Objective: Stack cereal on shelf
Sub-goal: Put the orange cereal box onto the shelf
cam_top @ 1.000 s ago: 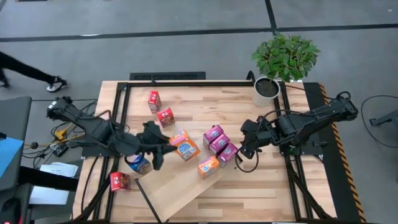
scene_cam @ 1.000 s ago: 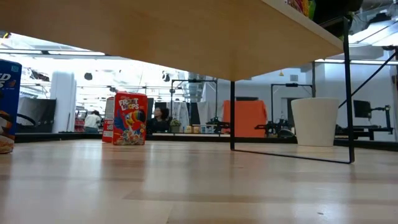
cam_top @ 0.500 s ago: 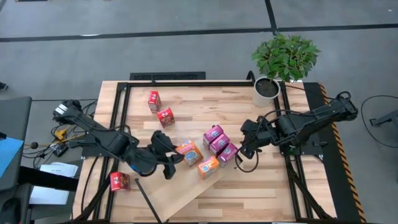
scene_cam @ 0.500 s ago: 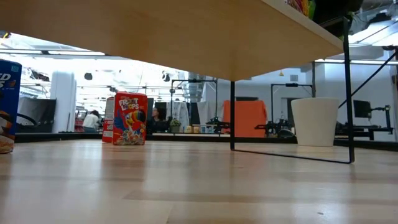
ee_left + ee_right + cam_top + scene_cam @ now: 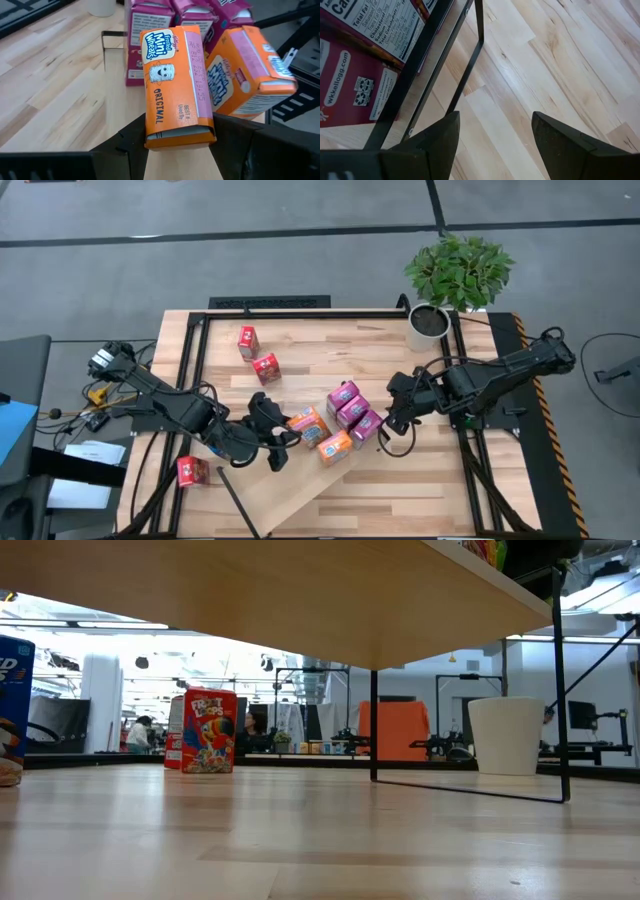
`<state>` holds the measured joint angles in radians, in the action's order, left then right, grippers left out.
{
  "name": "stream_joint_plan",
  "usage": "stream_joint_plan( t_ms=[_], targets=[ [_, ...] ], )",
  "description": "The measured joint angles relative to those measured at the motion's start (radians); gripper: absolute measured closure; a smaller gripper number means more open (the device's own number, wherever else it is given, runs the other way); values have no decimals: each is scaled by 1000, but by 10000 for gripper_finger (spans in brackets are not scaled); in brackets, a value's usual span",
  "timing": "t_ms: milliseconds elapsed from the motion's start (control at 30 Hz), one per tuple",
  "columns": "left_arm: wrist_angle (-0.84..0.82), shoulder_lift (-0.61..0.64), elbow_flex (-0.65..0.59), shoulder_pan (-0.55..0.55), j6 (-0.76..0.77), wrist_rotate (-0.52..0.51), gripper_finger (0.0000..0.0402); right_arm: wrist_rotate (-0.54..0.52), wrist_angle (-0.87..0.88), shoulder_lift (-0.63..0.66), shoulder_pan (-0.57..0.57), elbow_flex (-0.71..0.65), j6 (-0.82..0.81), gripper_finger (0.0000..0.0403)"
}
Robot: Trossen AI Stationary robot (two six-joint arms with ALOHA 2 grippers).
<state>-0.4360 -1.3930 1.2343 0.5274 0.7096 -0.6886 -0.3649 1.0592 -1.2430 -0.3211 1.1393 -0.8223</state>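
My left gripper (image 5: 285, 438) is shut on an orange cereal box (image 5: 305, 423) over the pale wood shelf (image 5: 290, 490), which lies slantwise on the table. A second orange box (image 5: 335, 447) and three magenta boxes (image 5: 352, 410) lie on the shelf just beyond it. Two red boxes (image 5: 257, 355) stand on the tabletop at the far left, and another red one (image 5: 192, 471) lies near the left edge. My right gripper (image 5: 393, 420) stands open beside the magenta boxes, over the shelf's right end. My left gripper pinches one end of the orange box (image 5: 152, 136) between its two fingers (image 5: 131, 145), one on each side face. The fingers come from the table's left, slanting down, and lie along the box. The box points away toward the magenta boxes (image 5: 150, 40). Whether its underside rests on the shelf I cannot tell.
A potted plant in a white pot (image 5: 430, 325) stands at the far right corner. Black frame rails (image 5: 195, 380) run along the table's sides. In the low view a red box (image 5: 208, 730) and a blue box (image 5: 14, 705) stand on the tabletop beside the shelf's underside (image 5: 300, 600).
My left gripper has gone toward the table's right edge and a little down with the orange box. The box now lies close beside the second orange box. The arm now covers the blue box at the left.
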Motion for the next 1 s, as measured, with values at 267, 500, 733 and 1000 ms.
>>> stream_joint_plan(
  t_ms=[267,500,733,1000],
  targets=[
    [10,0,0,-3,-38,-5,198,0,-1,0,0,0,-5,128],
    [18,1,0,-17,-40,-8,173,0,-1,0,0,0,-16,128],
    [8,44,55,-13,-103,57,177,0,0,0,0,0,-16,128],
    [-298,55,232,17,-81,86,215,0,0,0,0,0,-18,128]
  ],
)
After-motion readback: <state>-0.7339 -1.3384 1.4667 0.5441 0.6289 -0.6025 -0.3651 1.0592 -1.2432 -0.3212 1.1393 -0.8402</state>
